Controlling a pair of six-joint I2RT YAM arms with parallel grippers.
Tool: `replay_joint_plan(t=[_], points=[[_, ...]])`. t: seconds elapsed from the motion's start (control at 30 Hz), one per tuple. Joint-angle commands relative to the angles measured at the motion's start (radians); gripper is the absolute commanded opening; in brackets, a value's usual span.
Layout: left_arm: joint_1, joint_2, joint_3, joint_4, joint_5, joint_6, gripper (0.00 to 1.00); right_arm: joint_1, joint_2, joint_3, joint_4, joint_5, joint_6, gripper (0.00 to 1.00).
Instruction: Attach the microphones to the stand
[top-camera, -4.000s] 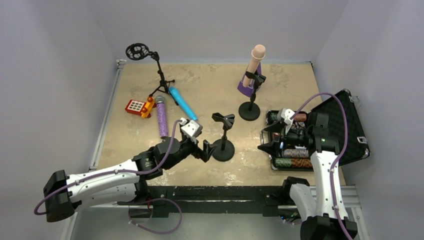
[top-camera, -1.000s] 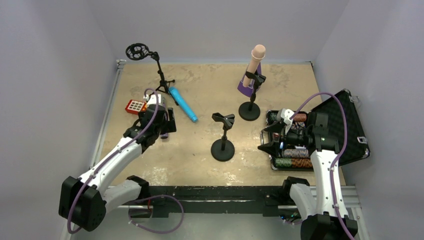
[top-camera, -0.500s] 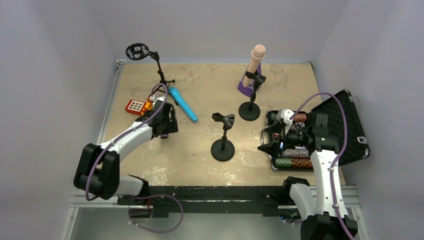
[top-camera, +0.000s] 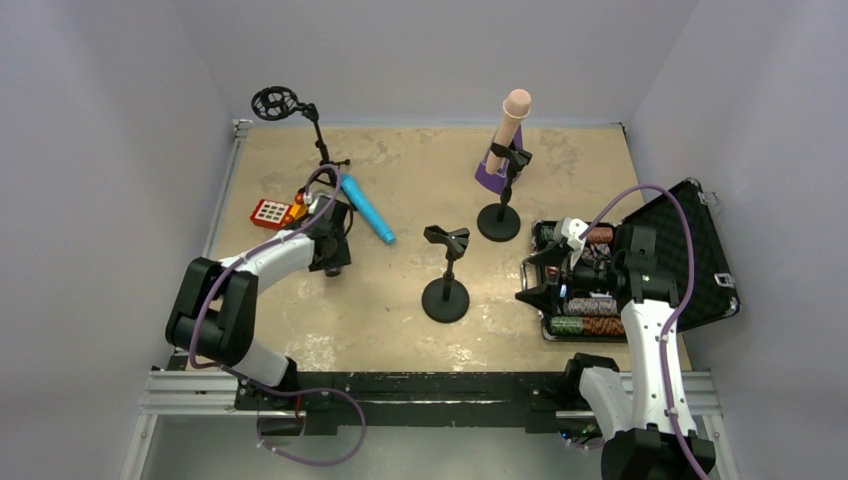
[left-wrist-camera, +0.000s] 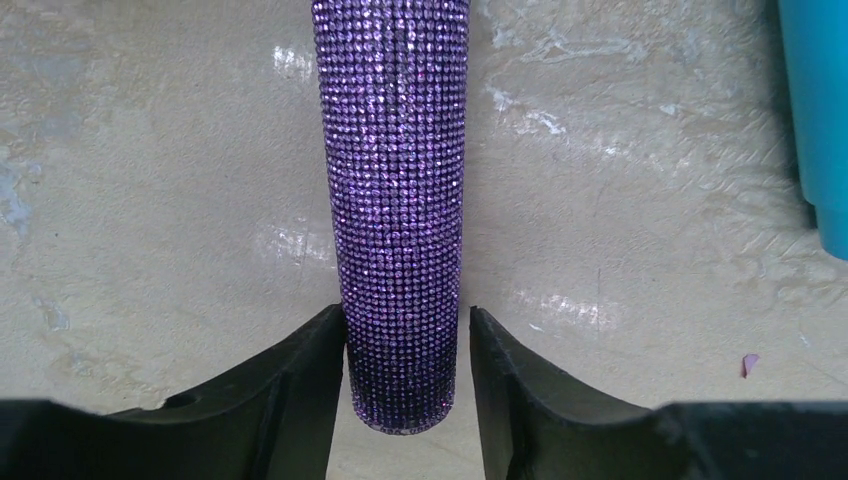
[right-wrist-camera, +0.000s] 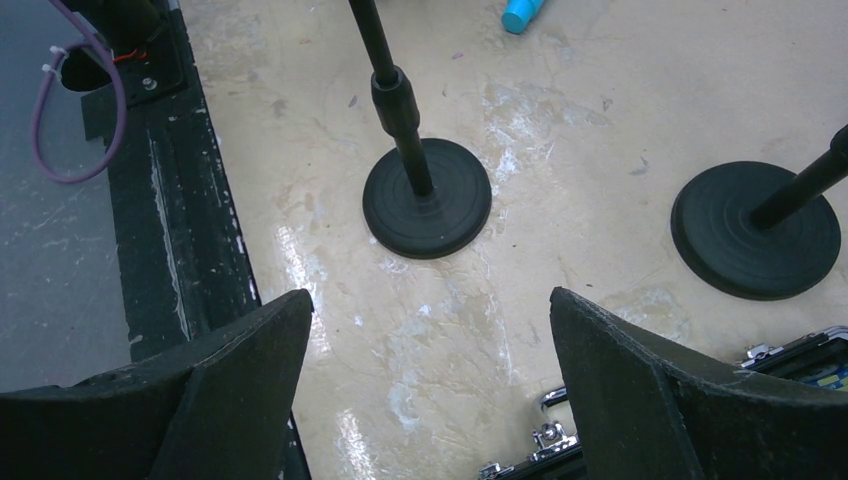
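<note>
While the purple microphone (left-wrist-camera: 395, 180) lay flat on the worktop (left-wrist-camera: 150, 200), the left tool (left-wrist-camera: 405, 390) sat around its end; whether it pinched, I could not tell. The right tool (right-wrist-camera: 430, 330) was spread wide above the worktop.

Purple mic (left-wrist-camera: 400, 200) glittering, all tiny faceted studs, on a glossy, scuffed, mottled beige tabletop (left-wrist-camera: 150, 200), matt black plastic fingers (left-wrist-camera: 290, 400) at the bottom, smooth blue mic (left-wrist-camera: 815, 120) at the right edge, stand base (right-wrist-camera: 427, 198) matt black and finely ridged.
</note>
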Motion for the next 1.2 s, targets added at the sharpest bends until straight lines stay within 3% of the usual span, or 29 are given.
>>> replay_joint_plan(t=[0.0,0.13,0.2,0.37,0.67,0.9,1.03,1.17], points=[[0.01,0.005,0.048,-0.009,0.009,-0.008,0.49,-0.004,-0.013,0.04,-0.011,-0.028,-0.021,0.93],[0.01,-0.019,0.032,-0.023,0.058,-0.005,0.19,-0.005,-0.015,0.041,-0.013,-0.031,-0.024,0.93],[0.007,-0.055,-0.007,-0.018,0.114,-0.02,0.1,-0.005,-0.015,0.042,-0.016,-0.034,-0.025,0.93],[-0.065,-0.194,-0.14,-0.016,0.219,-0.088,0.06,-0.004,-0.016,0.045,-0.023,-0.04,-0.032,0.93],[-0.258,-0.355,-0.287,-0.084,0.24,-0.227,0.08,-0.005,-0.018,0.047,-0.027,-0.045,-0.036,0.93],[-0.263,-0.324,-0.249,-0.137,0.21,-0.194,0.21,-0.005,-0.017,0.046,-0.029,-0.045,-0.038,0.93],[-0.261,-0.317,-0.175,-0.206,0.142,-0.156,0.52,-0.005,-0.018,0.045,-0.03,-0.046,-0.039,0.93],[-0.253,-0.3,-0.085,-0.266,0.073,-0.11,0.75,-0.004,-0.018,0.045,-0.031,-0.047,-0.04,0.93]])
